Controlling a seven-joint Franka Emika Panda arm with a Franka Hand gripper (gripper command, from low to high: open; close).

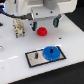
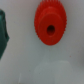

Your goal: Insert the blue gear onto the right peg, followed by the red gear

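The blue gear (image 1: 50, 52) lies flat on the exterior view's right end of the light grey black-rimmed plate (image 1: 32, 60). It covers the spot of the right peg, which shows through its centre hole. The left peg (image 1: 36, 54) stands bare. The red gear (image 1: 42, 31) lies on the white table behind the plate. It also shows in the wrist view (image 2: 50, 22) with its raised hub and centre hole. My gripper (image 1: 44, 25) is open and empty, just above and behind the red gear, with one finger to each side. One dark finger (image 2: 4, 35) shows at the wrist view's edge.
A beige and white fixture (image 1: 19, 28) stands on the white table (image 1: 70, 42) at the exterior view's left of the red gear. The arm's white body (image 1: 37, 9) fills the back of the view.
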